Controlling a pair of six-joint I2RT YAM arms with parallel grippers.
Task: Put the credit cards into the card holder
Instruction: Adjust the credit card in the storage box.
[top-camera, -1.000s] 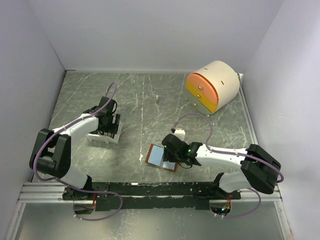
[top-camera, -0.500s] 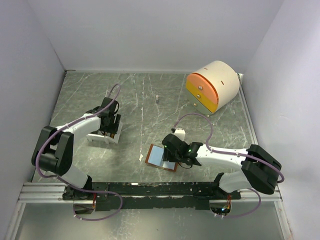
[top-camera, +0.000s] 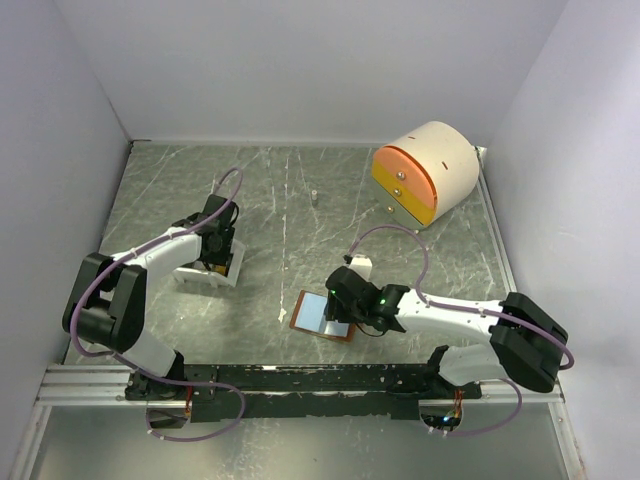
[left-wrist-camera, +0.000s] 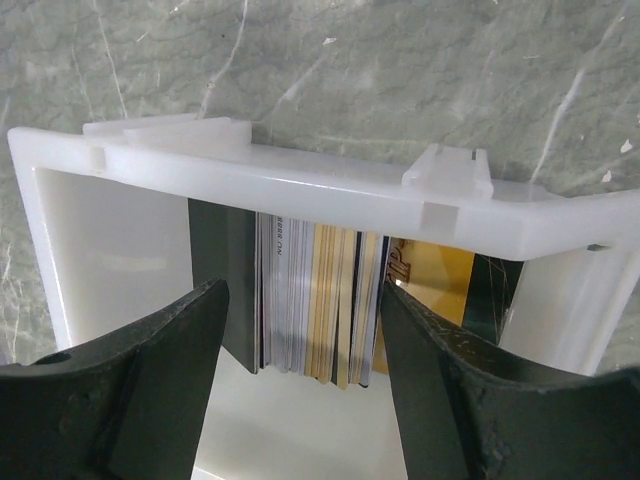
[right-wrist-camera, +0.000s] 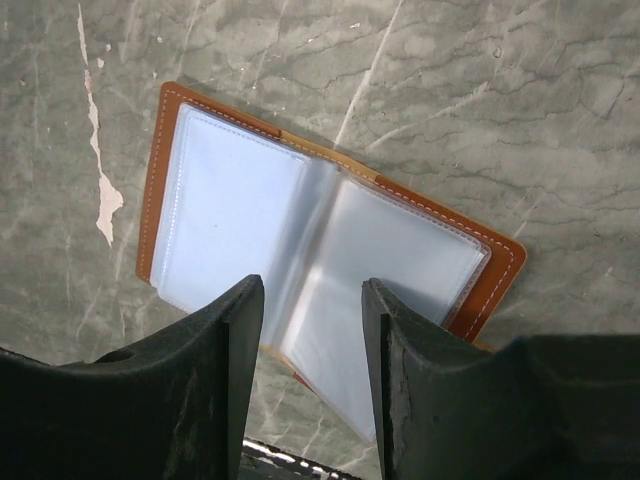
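table (top-camera: 300, 200): grey-green marble look, everything sits on it
drawer unit (top-camera: 425, 170): round, cream and orange, far right corner, well apart from the work
left gripper (top-camera: 220, 262): down in the tray, jaws apart, one finger each side of the card stack, close to it; firm pinch not shown
right gripper (right-wrist-camera: 312, 295): jaws apart, nothing held, low over the middle fold of the card holder
tray (left-wrist-camera: 300, 185): white plastic, left side of table, holds the cards
card holder (right-wrist-camera: 230, 210): near centre, lying open and flat, brown stitched edge, pale blue-grey clear pockets up, no card visible in them
cards (left-wrist-camera: 318, 300): standing on edge in the tray, packed face to face, dark, white, silver, gold; stack sits between the left fingers, faces toward the pads; left arm nearer; card holder off to the right, well apart
next, likely: pinch and lift cards from the tray
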